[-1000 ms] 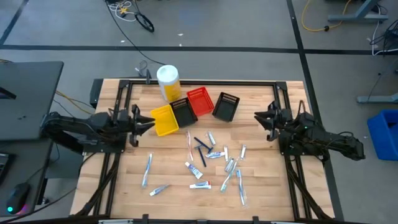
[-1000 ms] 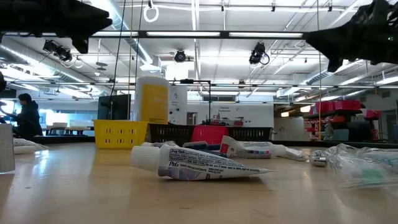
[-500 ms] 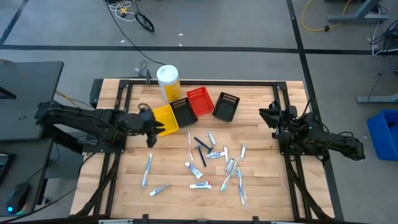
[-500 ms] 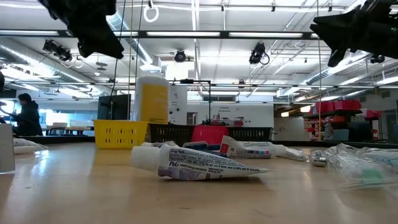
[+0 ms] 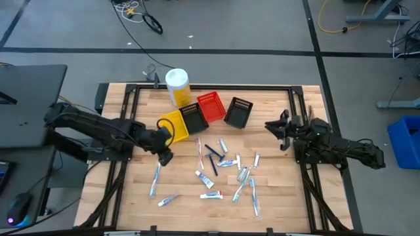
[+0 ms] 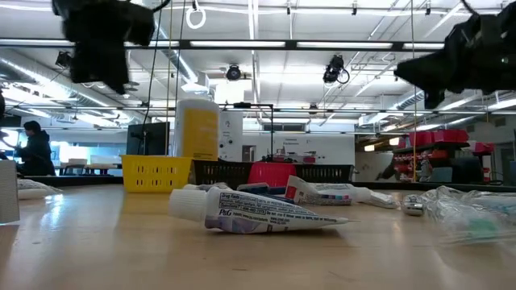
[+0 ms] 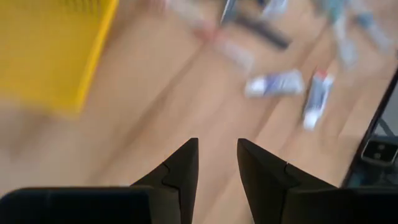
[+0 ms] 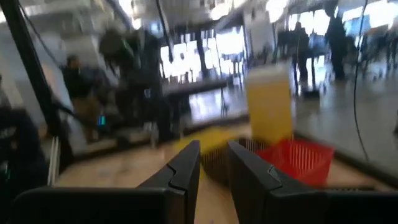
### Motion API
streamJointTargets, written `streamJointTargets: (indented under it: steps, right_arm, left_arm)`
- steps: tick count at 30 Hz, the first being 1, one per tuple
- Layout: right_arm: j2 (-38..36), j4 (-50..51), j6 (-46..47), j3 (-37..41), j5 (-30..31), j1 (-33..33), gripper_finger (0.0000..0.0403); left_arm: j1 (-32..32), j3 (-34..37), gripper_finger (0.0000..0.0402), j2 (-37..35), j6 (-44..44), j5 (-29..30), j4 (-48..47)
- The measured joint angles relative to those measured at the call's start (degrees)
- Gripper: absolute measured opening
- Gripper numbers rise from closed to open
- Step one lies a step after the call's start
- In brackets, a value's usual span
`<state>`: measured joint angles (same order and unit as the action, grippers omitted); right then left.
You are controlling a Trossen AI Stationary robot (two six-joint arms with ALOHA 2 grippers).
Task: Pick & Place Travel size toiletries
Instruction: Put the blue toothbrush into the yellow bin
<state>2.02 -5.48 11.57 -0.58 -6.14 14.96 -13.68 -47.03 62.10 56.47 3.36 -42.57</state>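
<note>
The left arm reaches in from the left edge of the worktop, stretched low with its elbow back near the frame. The left claw hangs just in front of the yellow basket, above bare wood, with nothing in it. Its fingers sit with a narrow gap between them, empty. The right arm is folded up at the right side, and the right claw points toward the baskets from well apart. Its fingers are close together with a slim gap and nothing between them.

The travel size toiletries lie scattered across the middle and front of the worktop: white tubes, blue sticks, clear packets. One toothbrush lies apart on the left, just in front of the left claw.

The high view gives the whole layout: yellow canister at the back, then the yellow basket, a black basket, the red basket and a second black basket in a rough row. The low view shows a white tube lying right up close and both arms hanging clear above the surface. It also catches a person far off in the room. The left wrist view is blurred, but the yellow basket's corner and a few tubes show ahead of the fingers.
</note>
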Motion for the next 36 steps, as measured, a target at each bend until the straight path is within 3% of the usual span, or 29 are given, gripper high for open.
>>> streamJointTargets:
  steps: [3, 7, 10, 14, 18, 24, 31, 36]
  right_arm:
    - [-0.02, 4.39, -0.06, 0.00, 0.59, -0.02, 0.0086]
    - [0.61, 3.81, -1.11, 0.00, 6.07, -0.02, 0.0084]
    - [0.61, 3.51, -3.73, 0.00, 9.97, -0.02, 0.0085]
    - [0.66, 3.47, -6.55, 0.00, 10.57, 0.00, 0.0084]
    - [0.66, 1.64, -6.92, 0.00, 10.55, 0.00, 0.0084]
    - [0.66, 1.85, -6.38, 0.00, 10.02, 0.00, 0.0098]
    - [3.23, 1.17, -6.46, 0.00, 7.42, 0.04, 0.0155]
    - [6.24, 0.47, -7.86, 0.00, 9.18, 0.07, 0.0202]
  left_arm:
    - [-3.15, 0.02, 0.0118, 1.04, 8.88, -2.07, -3.75]
    - [-7.84, 0.04, 0.0118, 2.25, 21.74, -2.58, -6.03]
    - [-12.31, 0.04, 0.0118, 3.61, 31.07, -1.34, -5.95]
    - [-17.47, 0.03, 0.0118, 7.01, 39.57, -0.43, -5.97]
    - [-21.11, 0.04, 0.0118, 11.78, 44.43, 2.76, -5.99]
    - [-22.77, 0.04, 0.0118, 19.57, 49.50, 2.97, -5.55]
    - [-22.75, 0.04, 0.0118, 25.56, 55.60, 0.64, -0.15]
    - [-22.75, 0.09, 0.0118, 27.26, 57.13, -1.10, -0.67]
